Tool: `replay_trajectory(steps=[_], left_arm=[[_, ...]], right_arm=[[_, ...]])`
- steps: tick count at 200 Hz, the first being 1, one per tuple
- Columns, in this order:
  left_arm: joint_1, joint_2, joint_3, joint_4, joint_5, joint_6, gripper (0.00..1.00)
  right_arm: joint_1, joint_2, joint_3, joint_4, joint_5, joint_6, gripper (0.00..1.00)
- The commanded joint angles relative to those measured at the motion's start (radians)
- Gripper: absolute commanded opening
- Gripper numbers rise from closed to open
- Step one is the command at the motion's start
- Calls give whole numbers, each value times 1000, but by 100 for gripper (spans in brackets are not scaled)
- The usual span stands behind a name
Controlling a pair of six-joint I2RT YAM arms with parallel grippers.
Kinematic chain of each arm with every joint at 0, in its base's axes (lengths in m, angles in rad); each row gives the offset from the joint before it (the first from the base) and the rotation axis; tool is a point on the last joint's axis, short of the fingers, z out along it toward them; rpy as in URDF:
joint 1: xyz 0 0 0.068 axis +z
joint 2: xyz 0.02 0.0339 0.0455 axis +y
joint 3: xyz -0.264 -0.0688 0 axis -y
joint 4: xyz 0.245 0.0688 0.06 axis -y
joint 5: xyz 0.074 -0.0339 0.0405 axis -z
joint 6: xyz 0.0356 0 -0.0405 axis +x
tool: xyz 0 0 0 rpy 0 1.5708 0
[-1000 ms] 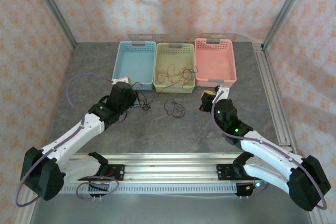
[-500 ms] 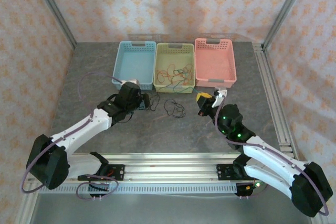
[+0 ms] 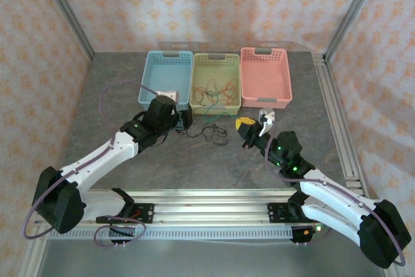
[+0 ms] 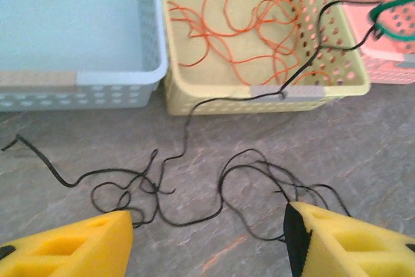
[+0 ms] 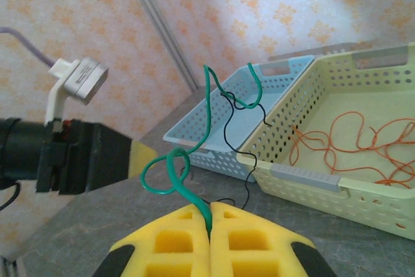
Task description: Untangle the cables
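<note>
While the left claw (image 4: 207,226) gapes, the right claw (image 5: 210,215) pinches a thin, curly green cable (image 5: 209,102).

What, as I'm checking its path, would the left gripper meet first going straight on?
Most likely the black cable looped on the table just ahead of the open left gripper; beyond it, the near wall of the yellow basket. Depth is unclear.
</note>
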Motion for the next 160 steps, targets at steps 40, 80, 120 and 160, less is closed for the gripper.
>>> replay_trajectory(steps=[40,80,120,160], left_arm=[[24,97,67,160,205,136,62],[27,173,84,187,221,181,60],[29,205,91,192,111,206,56],[36,242,103,247,107,208,55]], right_arm=[[-3,-2,-10,82,-94,-17,0],[-3,-2,-11,84,-96,-10,0],[-3,-3,-10,89,-99,-4,0],[-3,3,-7,87,-98,-5,0]])
